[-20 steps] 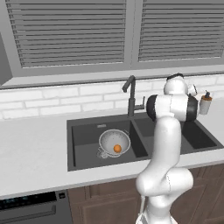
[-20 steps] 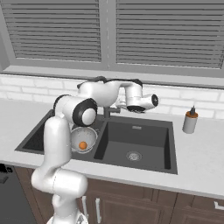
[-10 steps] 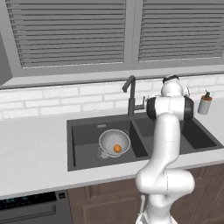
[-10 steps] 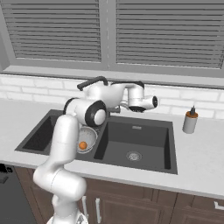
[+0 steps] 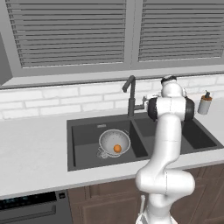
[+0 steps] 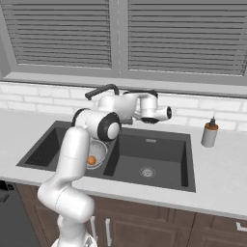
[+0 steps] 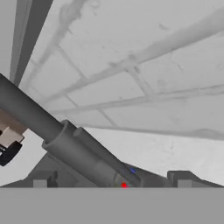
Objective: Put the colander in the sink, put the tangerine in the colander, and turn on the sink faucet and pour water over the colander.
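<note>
The silvery colander [image 5: 114, 141] stands in the left basin of the dark sink [image 5: 85, 135], with the orange tangerine [image 5: 117, 148] inside it. From the right base view the colander [image 6: 97, 152] and tangerine [image 6: 91, 159] peek out behind my arm. The dark sink faucet [image 5: 130, 95] rises behind the divider between the basins. My gripper [image 6: 155, 114] hangs level at the faucet's right side. In the hand view my gripper [image 7: 111, 181] is open, its fingertips [image 7: 181, 178] on either side of the faucet's [image 7: 65, 140] grey body, with white tiles behind.
A small soap bottle [image 5: 204, 103] stands on the counter right of the sink, also in view as the bottle [image 6: 209, 133]. The right basin [image 6: 159, 154] holds only its drain. A tiled wall and shuttered window close off the back. An oven front [image 5: 30, 208] sits low left.
The arm's upper links have swung a little toward the faucet. The hand stays almost where it was beside the faucet, jaws still wide. Colander and tangerine have not moved.
</note>
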Tool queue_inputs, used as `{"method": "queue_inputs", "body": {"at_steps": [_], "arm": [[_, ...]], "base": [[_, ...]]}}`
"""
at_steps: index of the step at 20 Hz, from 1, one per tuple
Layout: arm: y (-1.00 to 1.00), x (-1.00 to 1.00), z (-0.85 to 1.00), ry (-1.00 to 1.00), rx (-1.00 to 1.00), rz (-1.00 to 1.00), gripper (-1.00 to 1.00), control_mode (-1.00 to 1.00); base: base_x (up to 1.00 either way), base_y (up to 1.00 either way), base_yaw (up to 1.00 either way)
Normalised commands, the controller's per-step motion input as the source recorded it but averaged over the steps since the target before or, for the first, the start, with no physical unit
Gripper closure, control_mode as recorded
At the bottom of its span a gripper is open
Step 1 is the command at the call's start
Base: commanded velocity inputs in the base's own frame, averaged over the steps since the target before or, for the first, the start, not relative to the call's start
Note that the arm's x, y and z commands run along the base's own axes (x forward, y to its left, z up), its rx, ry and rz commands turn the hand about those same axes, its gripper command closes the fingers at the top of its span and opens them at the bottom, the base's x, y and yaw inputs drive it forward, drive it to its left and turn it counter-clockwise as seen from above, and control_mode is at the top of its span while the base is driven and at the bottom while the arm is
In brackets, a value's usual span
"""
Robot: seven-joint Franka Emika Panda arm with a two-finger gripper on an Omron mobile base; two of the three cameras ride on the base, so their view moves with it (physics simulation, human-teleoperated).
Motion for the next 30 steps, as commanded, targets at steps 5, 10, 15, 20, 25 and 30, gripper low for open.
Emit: {"method": "queue_inputs", "body": {"at_steps": [5, 10, 15, 20, 25, 30], "arm": [[0.26, 0.18, -0.01, 0.00, 0.00, 0.00, -1.00, -1.00], [0.01, 0.19, -0.16, 0.00, 0.00, 0.00, -1.00, -1.00], [0.00, 0.12, -0.26, 0.00, -0.01, 0.00, -1.00, -1.00], [0.00, 0.20, -0.14, 0.00, 0.00, 0.00, -1.00, -1.00], [-0.08, 0.33, -0.03, 0.00, 0.00, -0.01, -1.00, -1.00], [-0.09, 0.43, -0.06, 0.00, -0.02, -0.04, -1.00, -1.00]], "base": [[0.00, 0.00, 0.00], [0.00, 0.00, 0.00], [0.00, 0.00, 0.00], [0.00, 0.00, 0.00], [0.00, 0.00, 0.00], [0.00, 0.00, 0.00]]}}
